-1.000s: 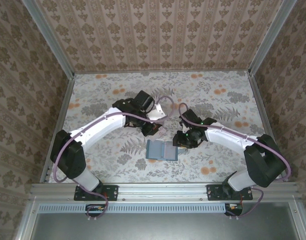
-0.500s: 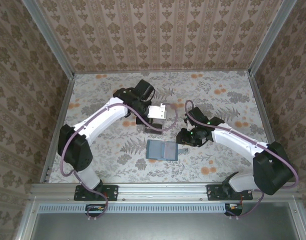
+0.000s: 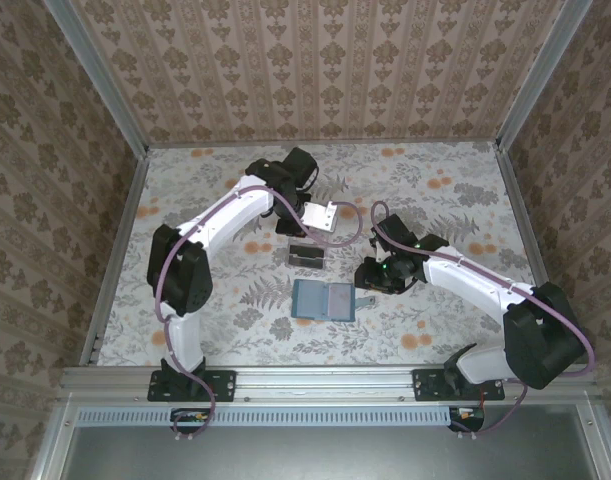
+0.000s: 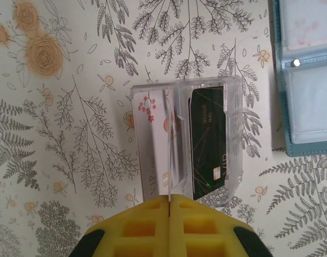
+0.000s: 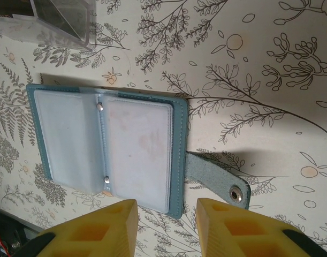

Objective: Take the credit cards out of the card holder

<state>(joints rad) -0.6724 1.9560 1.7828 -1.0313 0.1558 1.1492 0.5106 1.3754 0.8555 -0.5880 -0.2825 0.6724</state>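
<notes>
Card holder (image 3: 325,299) lies opened flat on the table (image 3: 455,210), about midway between its left and right edges and toward the near edge. Its clear sleeves face up and its strap tab (image 5: 219,179) sticks out on the right-hand side. Just beyond it toward the far edge, apart from it, stands a transparent tray (image 4: 235,134) with two compartments. A pale credit card (image 4: 150,139) with pink blossoms is in one and a dark credit card (image 4: 208,139) in the other, both leaning on edge. The left gripper (image 4: 168,214) hangs over the tray with its yellow fingers pressed together and a thin card held edge-on between them. The right gripper (image 5: 166,219) hovers over the holder's strap side, jaws apart and gripping nothing.
</notes>
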